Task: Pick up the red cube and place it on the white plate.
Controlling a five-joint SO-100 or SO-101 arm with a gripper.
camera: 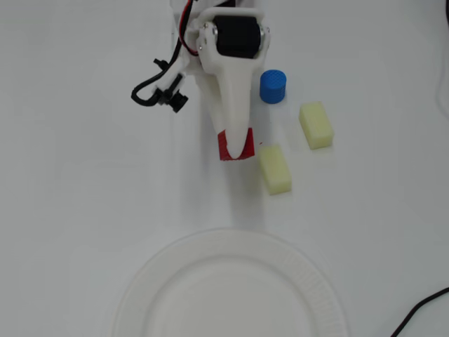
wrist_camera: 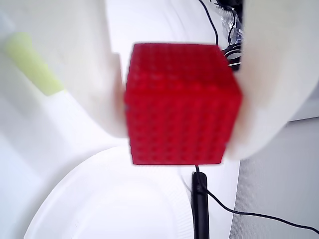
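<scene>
The red cube [camera: 224, 149] sits between my gripper's [camera: 236, 154] white fingers in the overhead view, mostly covered by the upper finger. In the wrist view the red cube [wrist_camera: 182, 104] fills the middle, with one finger [wrist_camera: 75, 64] pressed against its left face and the other finger [wrist_camera: 279, 74] against its right. My gripper [wrist_camera: 179, 99] is shut on the cube. I cannot tell whether the cube is off the table. The white plate [camera: 231, 295] lies at the bottom of the overhead view, well apart from the cube, and shows at the bottom left of the wrist view [wrist_camera: 99, 199].
A blue cylinder [camera: 273, 86] stands right of the arm. Two pale yellow blocks [camera: 275, 168] [camera: 316, 124] lie right of the cube; one shows in the wrist view [wrist_camera: 32, 62]. A black cable [camera: 421, 309] lies at the bottom right corner.
</scene>
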